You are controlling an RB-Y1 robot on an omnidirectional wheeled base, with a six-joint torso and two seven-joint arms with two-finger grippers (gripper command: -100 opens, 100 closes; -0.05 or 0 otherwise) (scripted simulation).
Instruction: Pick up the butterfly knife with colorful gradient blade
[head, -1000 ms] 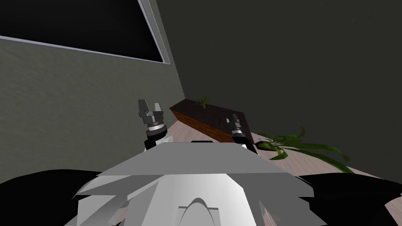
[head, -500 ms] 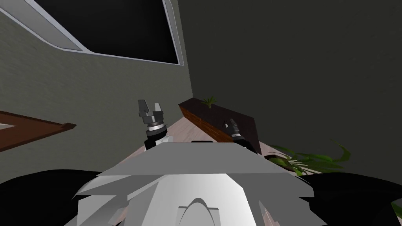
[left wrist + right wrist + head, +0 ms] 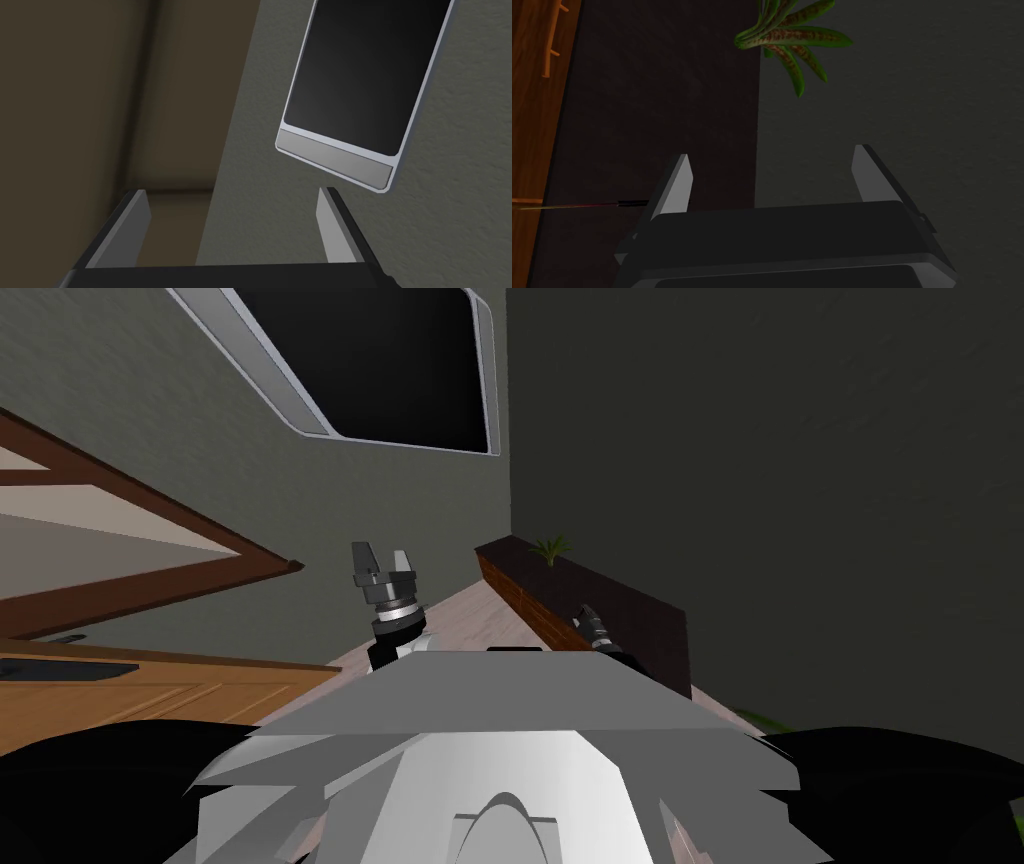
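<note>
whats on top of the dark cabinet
A small green plant and a thin knife lying flat, seen edge-on. Its black end passes behind one of the right gripper's fingers, so that part is hidden.

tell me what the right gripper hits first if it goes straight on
Probably the wall, just where it meets the cabinet top; depth is unclear. The right gripper is open, and the knife lies off beside one finger.

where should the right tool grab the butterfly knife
Probably the black handle end, beside the right tool, not the coloured blade. The butterfly knife lies flat on the dark surface, so come from above, fingers across its narrow width.
</note>
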